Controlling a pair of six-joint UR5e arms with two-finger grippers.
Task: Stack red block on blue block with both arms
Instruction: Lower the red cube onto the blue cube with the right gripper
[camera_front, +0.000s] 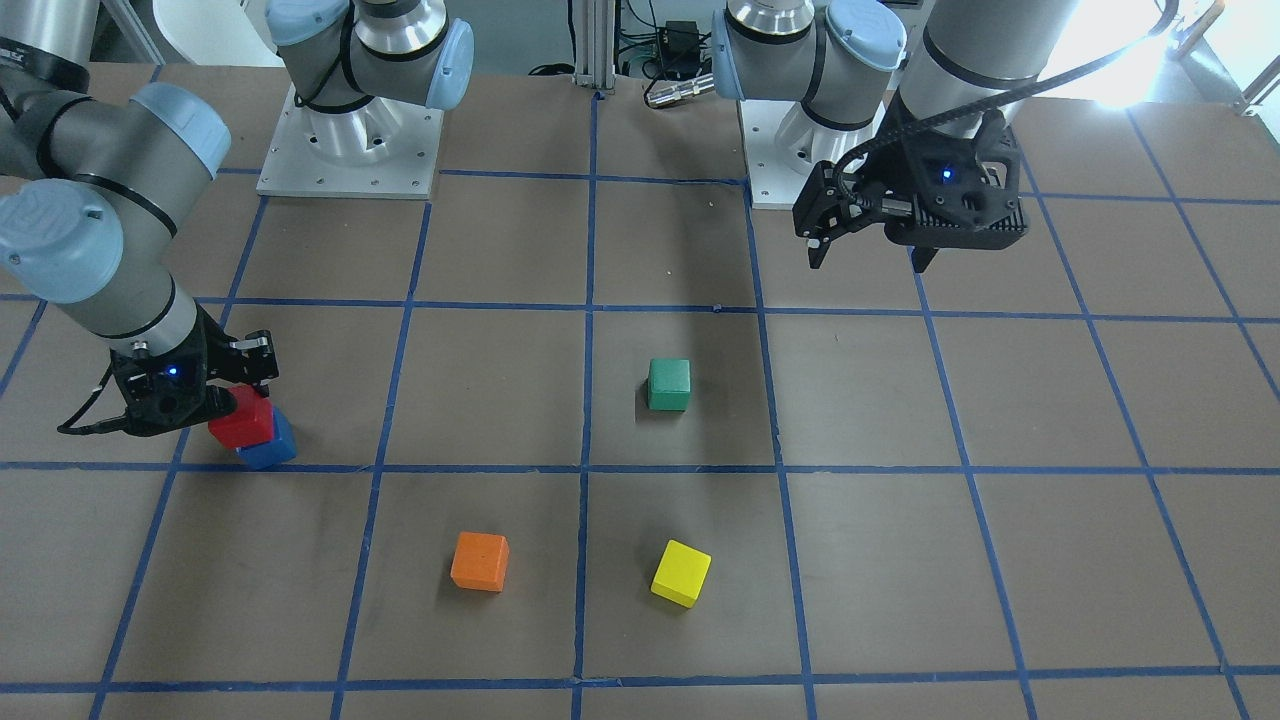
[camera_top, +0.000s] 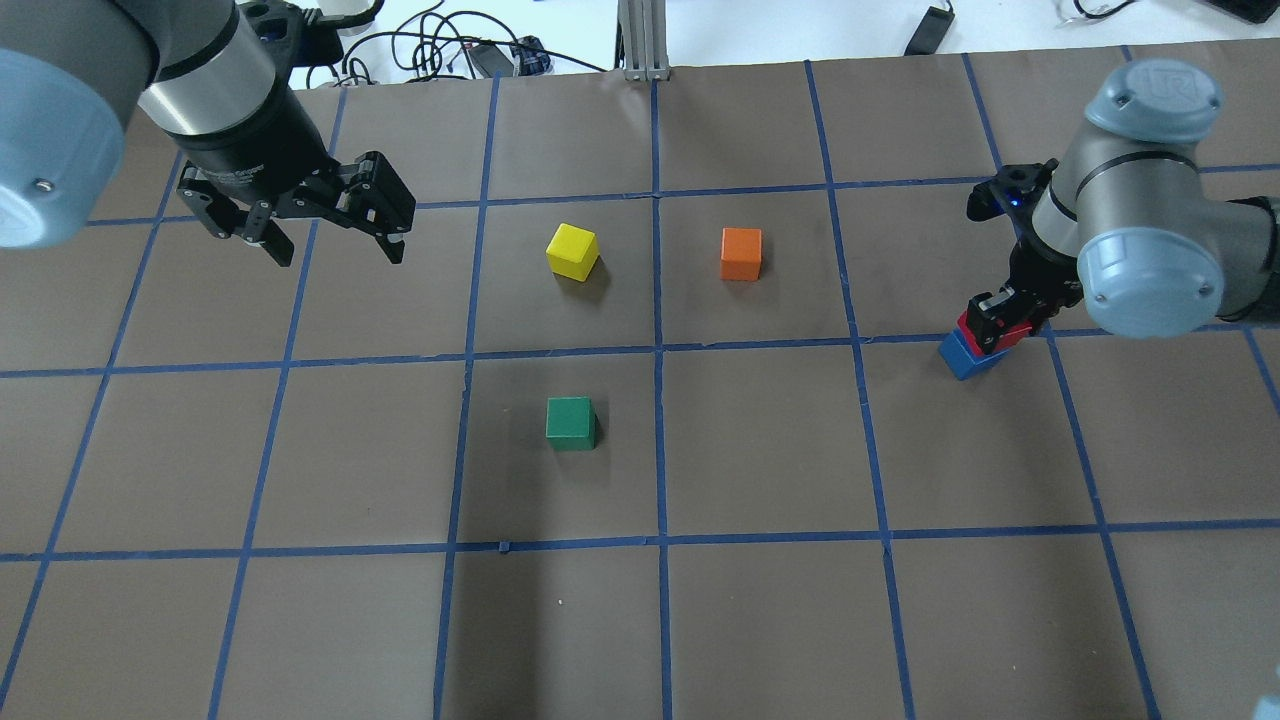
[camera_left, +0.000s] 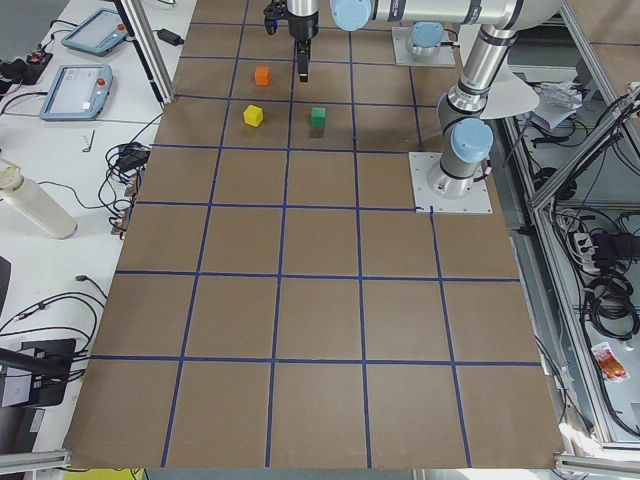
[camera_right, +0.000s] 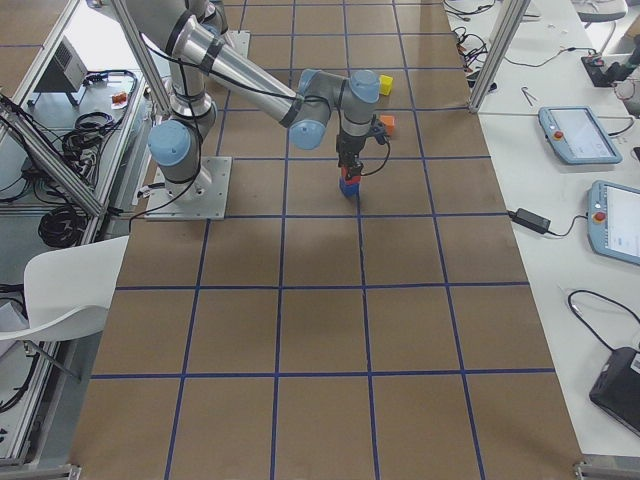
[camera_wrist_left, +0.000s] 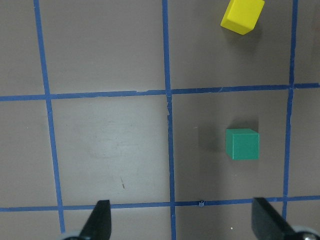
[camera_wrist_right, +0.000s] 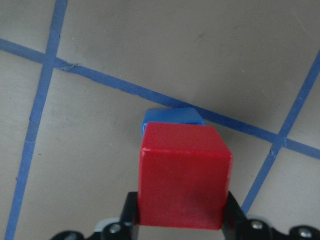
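The red block (camera_front: 240, 418) sits on top of the blue block (camera_front: 270, 448), slightly offset, beside a blue tape line. My right gripper (camera_front: 235, 395) is shut on the red block. In the right wrist view the red block (camera_wrist_right: 184, 175) fills the space between the two black fingers (camera_wrist_right: 131, 212), and only the far edge of the blue block (camera_wrist_right: 172, 116) shows. In the overhead view the stack (camera_top: 965, 357) stands at the right. My left gripper (camera_top: 336, 250) hangs open and empty above the table, far from the stack; its fingertips (camera_wrist_left: 100, 220) frame bare table.
A green cube (camera_top: 571, 422) lies near the table's middle. A yellow cube (camera_top: 573, 250) and an orange cube (camera_top: 741, 253) lie beyond it. Both arm bases (camera_front: 350, 150) stand at the robot's edge of the table.
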